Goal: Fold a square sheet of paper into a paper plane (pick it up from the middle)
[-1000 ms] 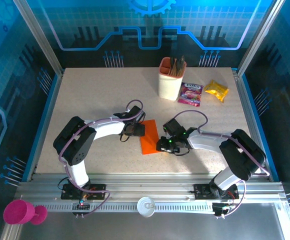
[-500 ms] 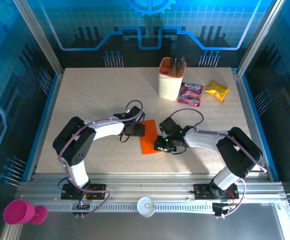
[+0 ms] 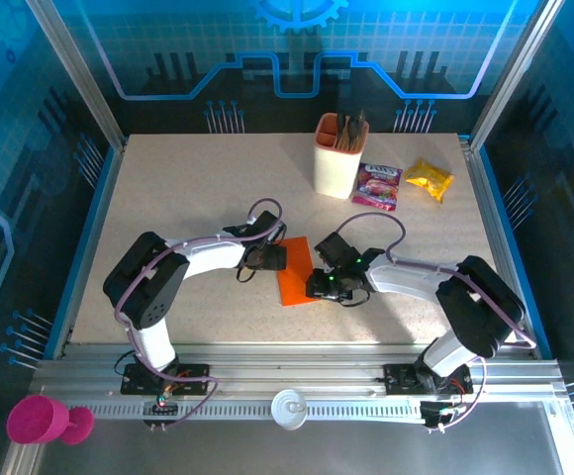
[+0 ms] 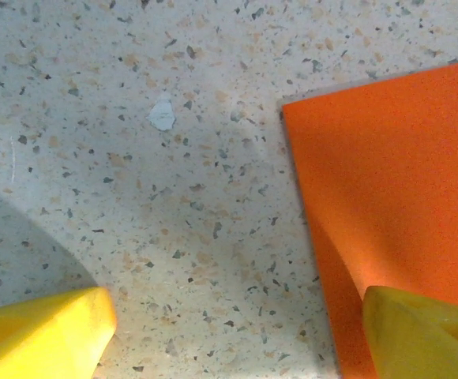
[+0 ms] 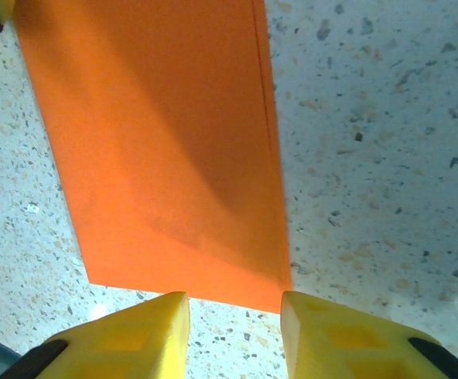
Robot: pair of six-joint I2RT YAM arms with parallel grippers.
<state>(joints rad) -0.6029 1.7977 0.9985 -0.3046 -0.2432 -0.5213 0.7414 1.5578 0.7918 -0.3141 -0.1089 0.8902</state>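
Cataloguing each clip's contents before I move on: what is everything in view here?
square sheet of paper: one, bright orange, flat at table centre
holder cup: one, peach, far side, dark utensils inside
purple snack packet: one, right of cup
yellow snack packet: one, further right
goblet: one, magenta, off table, near left
disc: one, white, front rail
table: one, speckled beige
left gripper: one, yellow, open, one tip over paper's edge
right gripper: one, yellow, open, at paper's edge

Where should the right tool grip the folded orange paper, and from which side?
Probably the short edge of the orange paper nearest the right tool, coming in low from there: it lies flat on the table, so only edges offer a pinch.
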